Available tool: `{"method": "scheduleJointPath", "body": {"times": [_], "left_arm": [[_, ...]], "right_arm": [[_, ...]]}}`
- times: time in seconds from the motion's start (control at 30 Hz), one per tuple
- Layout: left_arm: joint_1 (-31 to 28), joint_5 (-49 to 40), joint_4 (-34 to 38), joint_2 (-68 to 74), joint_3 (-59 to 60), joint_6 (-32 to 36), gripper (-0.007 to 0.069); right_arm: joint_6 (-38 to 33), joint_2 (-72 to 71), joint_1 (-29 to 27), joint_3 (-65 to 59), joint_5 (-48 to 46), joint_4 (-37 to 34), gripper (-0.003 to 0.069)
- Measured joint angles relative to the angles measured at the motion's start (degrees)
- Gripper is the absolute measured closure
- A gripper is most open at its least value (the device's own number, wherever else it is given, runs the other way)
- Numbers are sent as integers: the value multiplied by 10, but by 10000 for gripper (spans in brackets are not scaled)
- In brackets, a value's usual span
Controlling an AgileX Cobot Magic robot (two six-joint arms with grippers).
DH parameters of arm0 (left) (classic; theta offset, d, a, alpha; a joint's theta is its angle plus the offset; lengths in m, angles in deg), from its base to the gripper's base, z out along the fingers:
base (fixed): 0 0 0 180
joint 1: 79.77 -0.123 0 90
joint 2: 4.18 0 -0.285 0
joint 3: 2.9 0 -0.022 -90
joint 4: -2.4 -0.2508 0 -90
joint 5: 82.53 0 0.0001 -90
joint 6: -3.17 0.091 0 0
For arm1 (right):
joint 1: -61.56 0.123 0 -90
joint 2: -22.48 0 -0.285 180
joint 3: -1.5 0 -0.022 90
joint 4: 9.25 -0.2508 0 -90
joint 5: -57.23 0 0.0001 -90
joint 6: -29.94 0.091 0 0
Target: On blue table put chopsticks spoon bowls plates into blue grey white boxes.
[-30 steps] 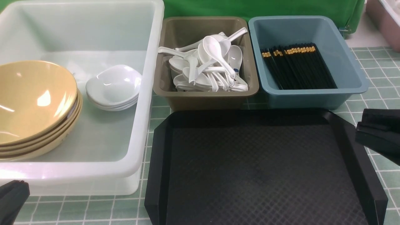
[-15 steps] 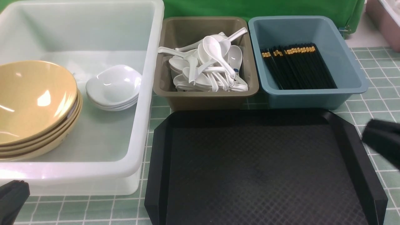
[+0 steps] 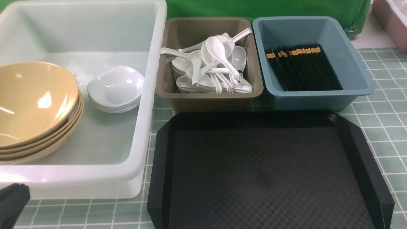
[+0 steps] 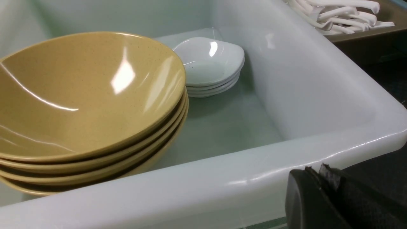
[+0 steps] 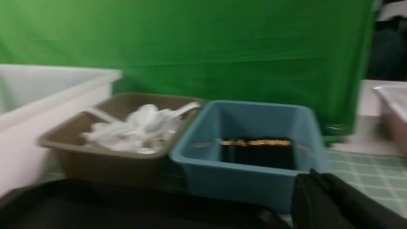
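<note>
A stack of tan bowls [image 3: 31, 101] and a stack of small white plates [image 3: 116, 87] sit inside the big white box [image 3: 152, 95]. The grey box [image 3: 210, 98] holds a heap of white spoons [image 3: 210, 66]. In the blue box [image 3: 359, 79] lie black chopsticks [image 3: 302, 68] with gold bands. My left gripper [image 3: 12, 200] hovers outside the white box's near wall, shut and empty; its tip [image 4: 314, 170] shows in the left wrist view. My right gripper [image 5: 313, 175] is shut and empty, well back from the blue box, outside the front view.
A black textured tray [image 3: 260, 171] with nothing on it lies in front of the grey and blue boxes on the tiled blue table [image 3: 388, 127]. A green cloth [image 3: 254, 8] hangs behind. A pinkish bin [image 3: 392, 19] stands at the far right.
My right gripper has drawn back from the tray's right edge and left the front view. The left gripper and all tableware stay still.
</note>
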Motion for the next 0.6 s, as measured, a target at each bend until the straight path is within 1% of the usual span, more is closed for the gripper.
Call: {"method": "scheduleJointPath", "body": {"times": [0.07,0.13,0.17,0.23,0.27,0.4,0.6], "left_arm": [[0,0,0,0,0,0,622],[0,0,0,0,0,0,622],[0,0,0,0,0,0,622],[0,0,1,0,0,0,622],[0,0,1,0,0,0,622],[0,0,1,0,0,0,622],[0,0,1,0,0,-1,622]], "right_arm": [[1,-34,-51,-34,0,0,624],[1,-42,-68,-44,-4,0,624],[8,-45,-90,-50,-14,0,624],[15,-47,-100,-51,-19,0,624],[28,-48,-109,-51,-36,0,624],[34,-48,-108,-51,-103,0,624],[36,-48,-95,-51,-167,0,624]]}}
